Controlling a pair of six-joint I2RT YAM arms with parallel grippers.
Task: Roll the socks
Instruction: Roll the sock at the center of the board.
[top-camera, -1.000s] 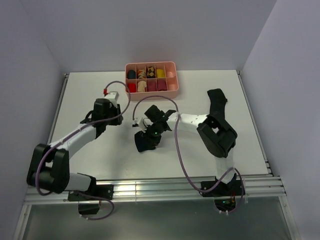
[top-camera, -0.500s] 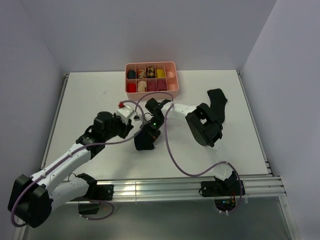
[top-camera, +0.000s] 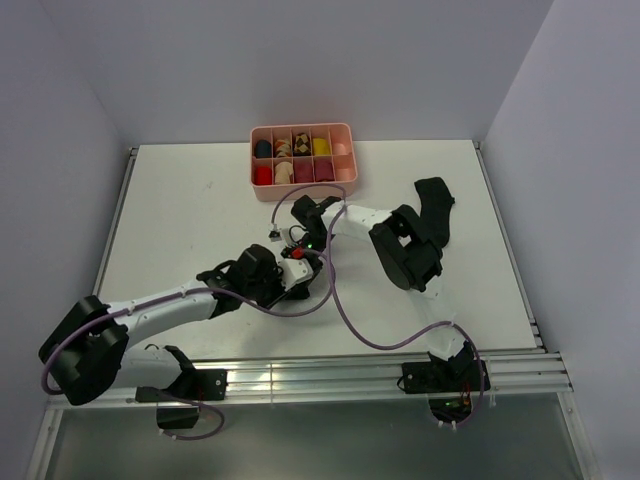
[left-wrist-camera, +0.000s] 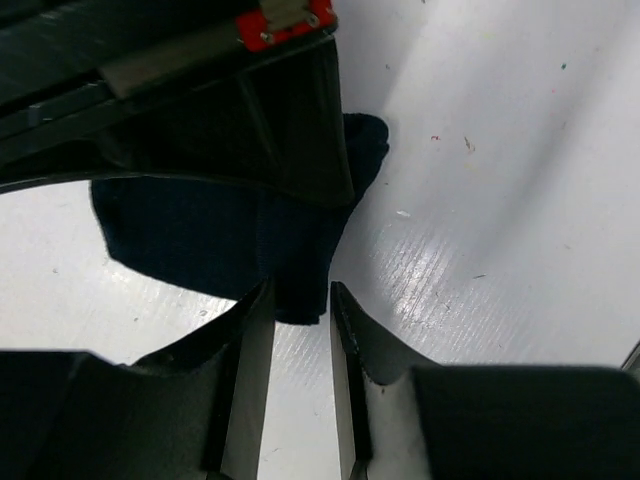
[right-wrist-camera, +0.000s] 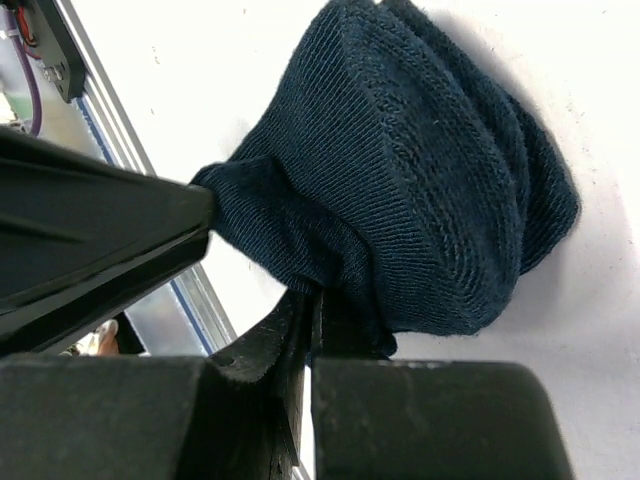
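A dark rolled sock (top-camera: 303, 287) lies on the white table near the middle. In the right wrist view the sock (right-wrist-camera: 430, 180) is a thick roll, and my right gripper (right-wrist-camera: 312, 310) is shut on its lower edge. My left gripper (left-wrist-camera: 298, 300) is slightly open, with a corner of the sock (left-wrist-camera: 190, 235) between its fingertips. In the top view the left gripper (top-camera: 288, 283) reaches in from the left and the right gripper (top-camera: 300, 262) from above. A second black sock (top-camera: 435, 205) lies flat at the right. The striped sock is not in view.
A pink divided tray (top-camera: 303, 184) with several rolled items stands at the back middle. The right arm's cable (top-camera: 345, 310) loops over the table in front of the sock. The table's metal front rail (top-camera: 300, 375) runs along the near edge.
My left arm has swung right and forward from the table's left half, bringing its gripper to the sock. The right gripper has stayed on the sock, with its arm shifted slightly.
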